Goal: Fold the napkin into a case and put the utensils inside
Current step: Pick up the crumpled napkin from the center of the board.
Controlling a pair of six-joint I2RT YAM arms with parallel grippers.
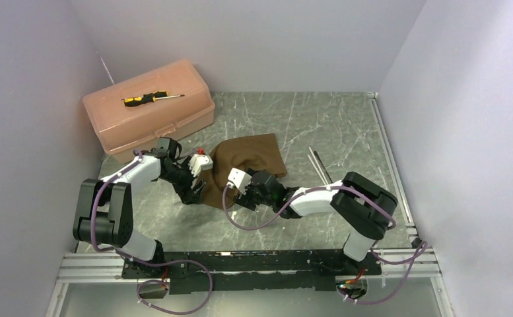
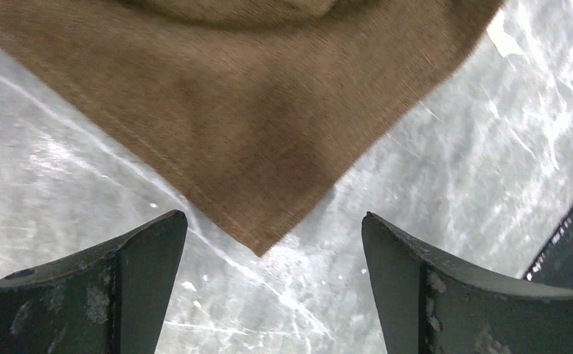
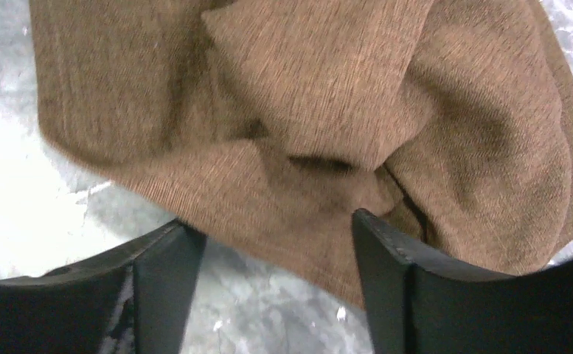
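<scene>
**On Grey Tabletop: Brown Napkin, Crumpled, Between Two Grippers**

At table centre: napkin (image 1: 243, 165), dark brown cloth, rumpled and bunched, not folded into a case; one pointed corner (image 2: 261, 240) flat on marbled grey table (image 1: 333, 125).
Just right of napkin, apart from it: utensils (image 1: 319, 165), thin silvery pieces lying together on bare surface.
At napkin's left edge: left gripper (image 2: 272, 276), fingers spread wide, straddling the cloth corner, holding nothing.
At napkin's near edge: right gripper (image 3: 276, 276), jaws apart, low over a raised fold, right finger (image 3: 386, 265) against the cloth; not pinching it.
At far left corner: pink plastic box (image 1: 149, 105), lid closed, with yellow-and-black-handled screwdriver (image 1: 149, 98) resting on top.
</scene>
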